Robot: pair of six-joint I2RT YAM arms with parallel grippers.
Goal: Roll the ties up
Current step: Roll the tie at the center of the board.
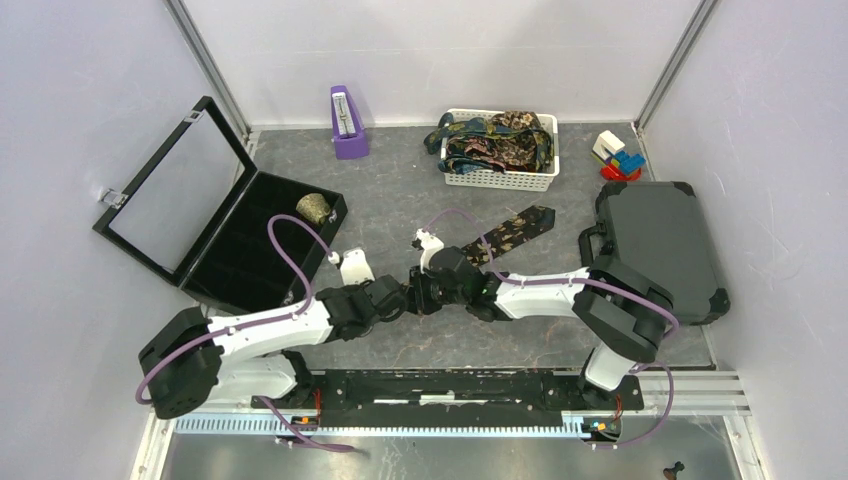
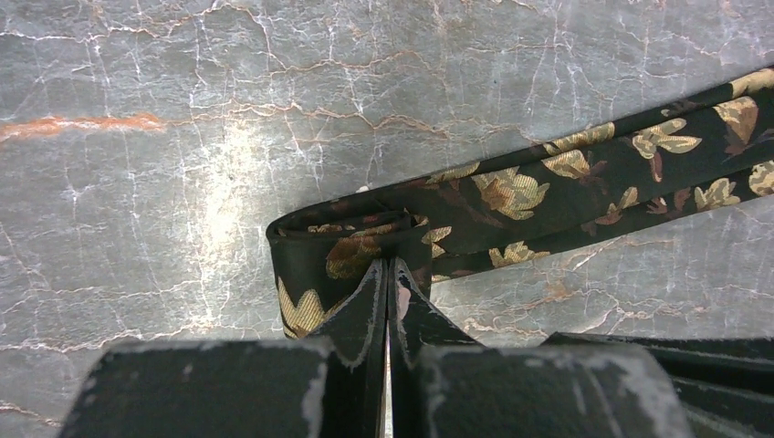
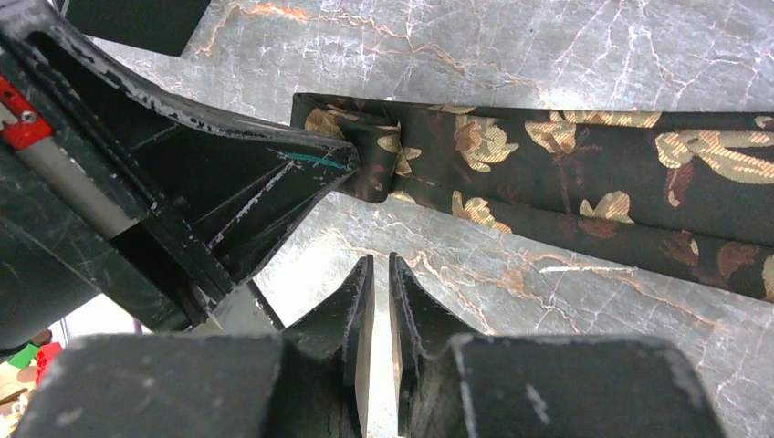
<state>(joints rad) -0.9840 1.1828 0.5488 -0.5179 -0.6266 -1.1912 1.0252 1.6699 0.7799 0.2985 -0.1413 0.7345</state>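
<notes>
Mid-table, the left gripper (image 2: 388,274) had clamped the folded end of the brown floral necktie (image 2: 584,182); the right gripper (image 3: 381,274) hung beside it, seemingly near-closed on nothing. A tug could undo the fold.

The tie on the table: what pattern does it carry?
Gold leafy floral print on dark fabric; left wrist view.

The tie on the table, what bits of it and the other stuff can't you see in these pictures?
- The tie: in the top view the two grippers cover its near end.
- Same tie: in the left wrist view, the picture edge cuts off its far end; the left gripper hides the pinched part.
- White basket: the ties are tangled, so no count.
- The roll in the black box: too small to make out.
</notes>
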